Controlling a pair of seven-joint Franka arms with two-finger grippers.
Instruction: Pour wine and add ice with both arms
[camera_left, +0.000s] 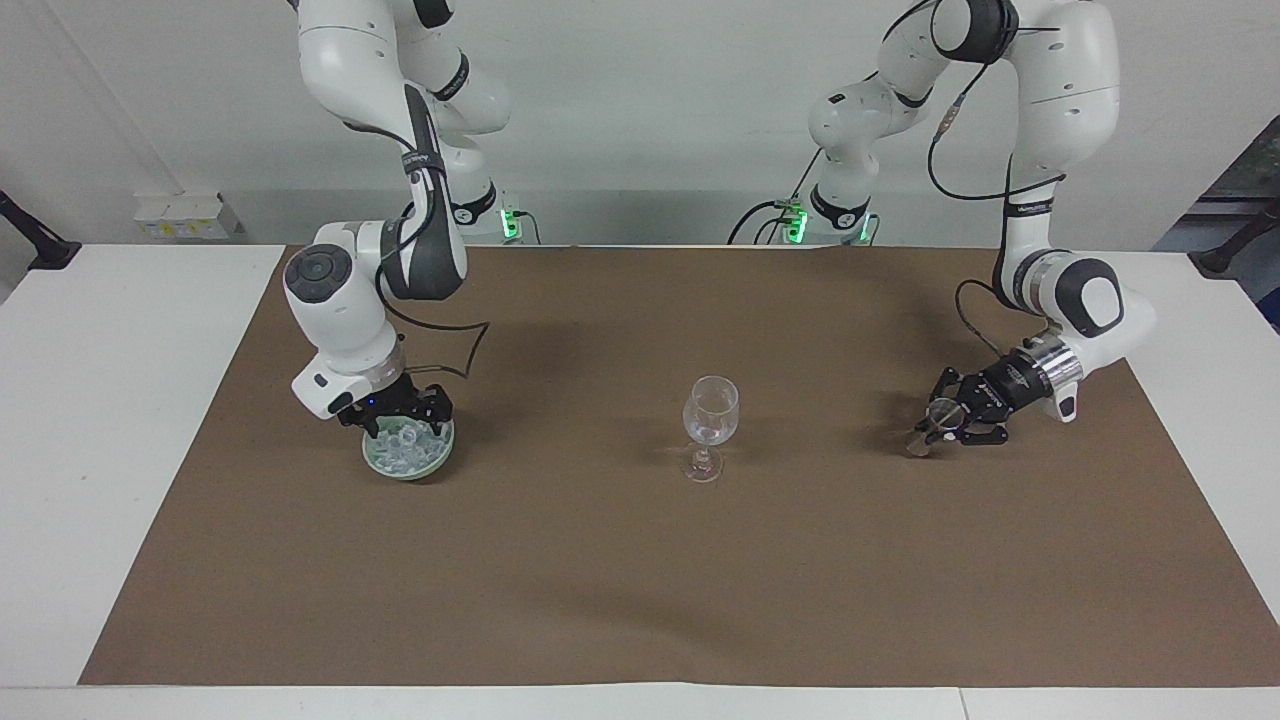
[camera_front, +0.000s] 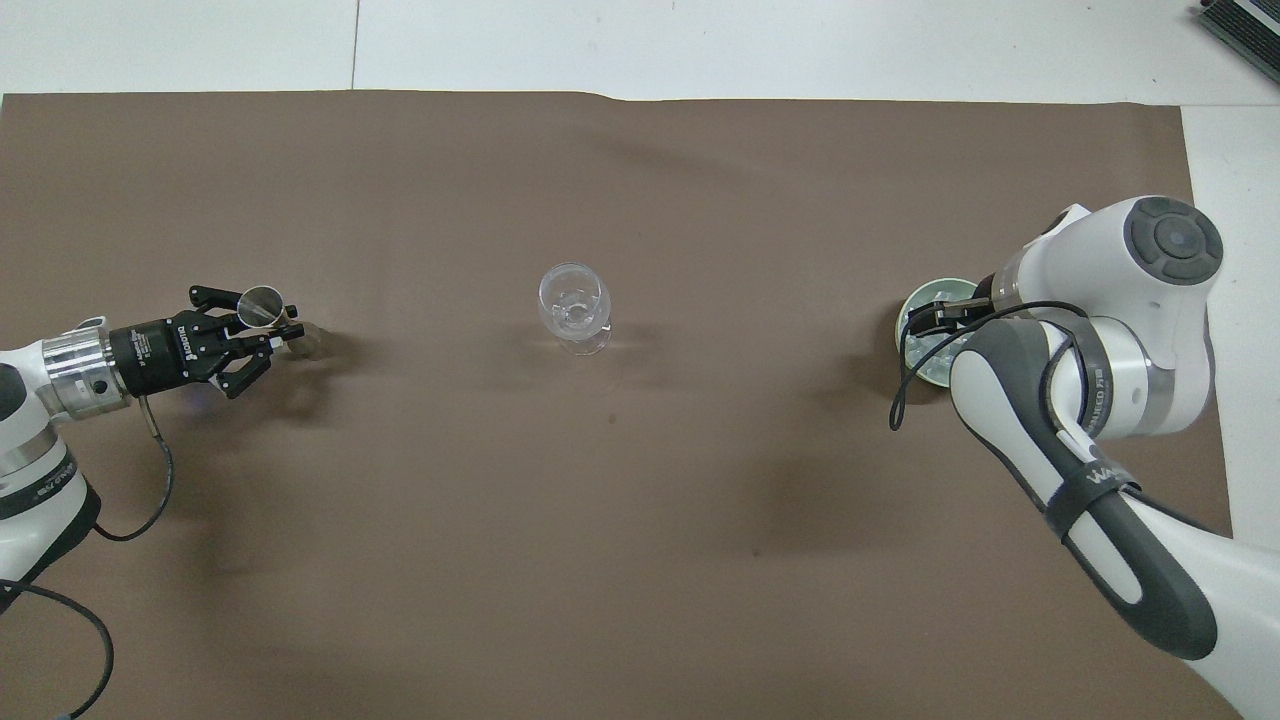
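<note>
**Both arms down at the worktop, glass between them**

You have 2 arms low over the brown mat (camera_left: 640, 560) on the worktop (camera_left: 110, 420). Your left gripper (camera_left: 938, 424) is clamped on a small metal cup (camera_front: 260, 302), tilted, at the left arm's end of the mat; whether its foot touches the mat is unclear. Your right gripper (camera_left: 395, 418), its fingers spread wide, sits just above the ice (camera_left: 405, 447), which fills a pale green bowl (camera_left: 440, 455) at the right arm's end; you cannot tell whether the fingers touch any chunk. The wine glass (camera_left: 710, 425) stands upright mid-mat, well apart from both grippers.
</note>
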